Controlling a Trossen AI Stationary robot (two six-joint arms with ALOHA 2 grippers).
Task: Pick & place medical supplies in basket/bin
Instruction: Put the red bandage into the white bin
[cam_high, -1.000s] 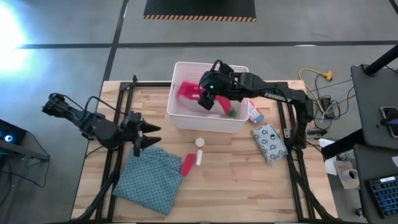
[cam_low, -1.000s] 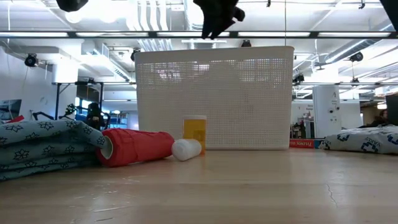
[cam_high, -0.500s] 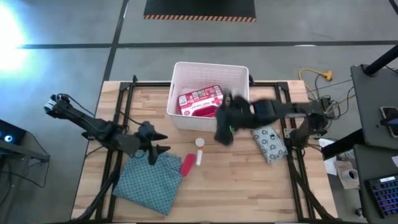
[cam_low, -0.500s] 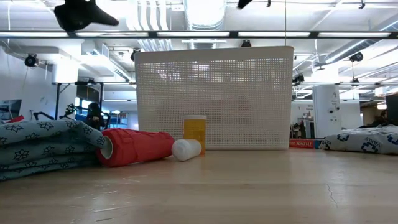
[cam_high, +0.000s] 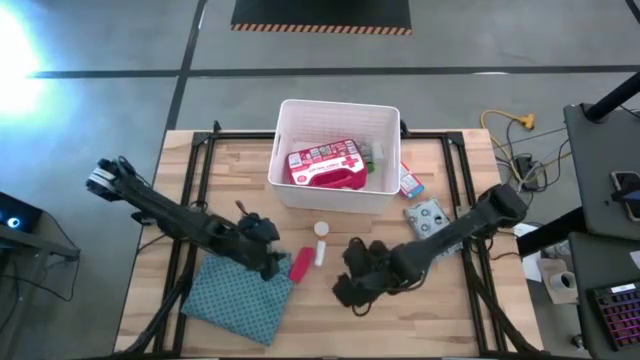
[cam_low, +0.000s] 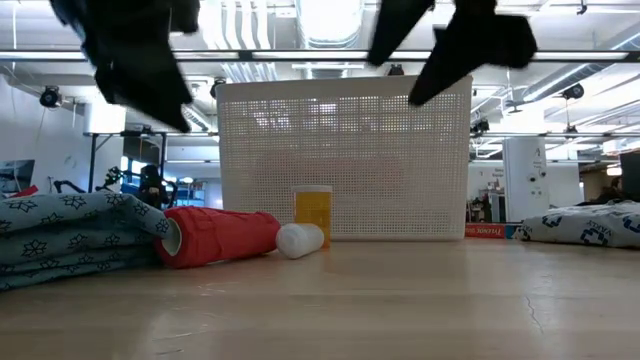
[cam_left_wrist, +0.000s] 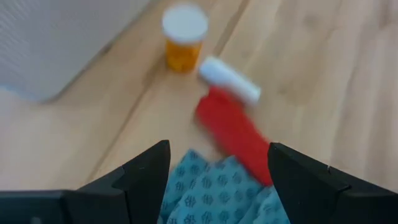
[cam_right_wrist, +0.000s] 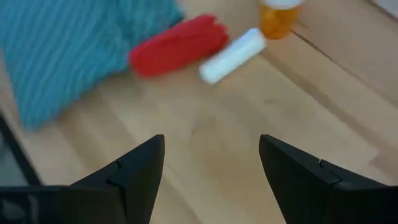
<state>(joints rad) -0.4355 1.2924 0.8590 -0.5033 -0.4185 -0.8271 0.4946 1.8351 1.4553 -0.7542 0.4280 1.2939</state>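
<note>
The white bin holds the red-and-white first aid case and a green-capped bottle. In front of it an orange bottle with a white cap stands on the table, and a white bottle and the red tube lie on their sides. My left gripper is open and empty above the cloth's edge, beside the red tube. My right gripper is open and empty above bare table, nearer the front edge than the red tube.
The blue-green patterned cloth lies bunched at the near left, touching the red tube. A small red-blue-white box lies right of the bin. The pale dotted soft pack lies at the right. Bare wood lies along the near edge.
My right gripper, which was over the bin with the first aid case, has left the case lying in the bin and swung toward the table's near edge and down. My left gripper has gone right and toward the near edge, over the cloth toward the red tube.
</note>
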